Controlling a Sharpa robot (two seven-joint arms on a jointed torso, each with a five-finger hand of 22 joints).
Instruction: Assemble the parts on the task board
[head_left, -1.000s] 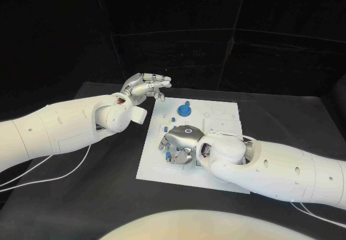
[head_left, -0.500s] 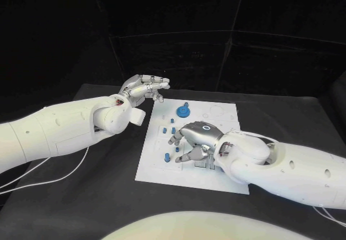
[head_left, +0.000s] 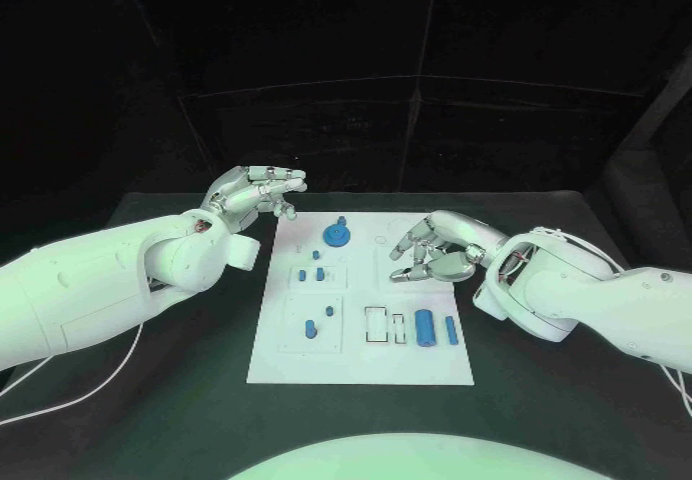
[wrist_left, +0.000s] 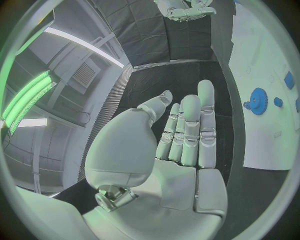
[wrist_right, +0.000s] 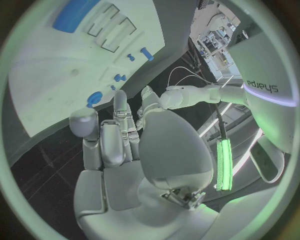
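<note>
Black table (head_left: 173, 400) before dark panelled walls — green-lit ceiling strips (wrist_left: 28, 97) overhead

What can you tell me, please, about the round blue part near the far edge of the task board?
The round blue part is a flat disc with a small blue peg beside its far edge, plastic by its look. It stands on the white task board near its far edge, apart from the other smaller blue pieces. Neither hand touches it. The left wrist view shows its toothed rim, like a gear.

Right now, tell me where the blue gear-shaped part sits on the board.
In the head view the blue gear-shaped part stands near the task board's far edge, left of centre, closer to the left hand than to the right hand.
</note>
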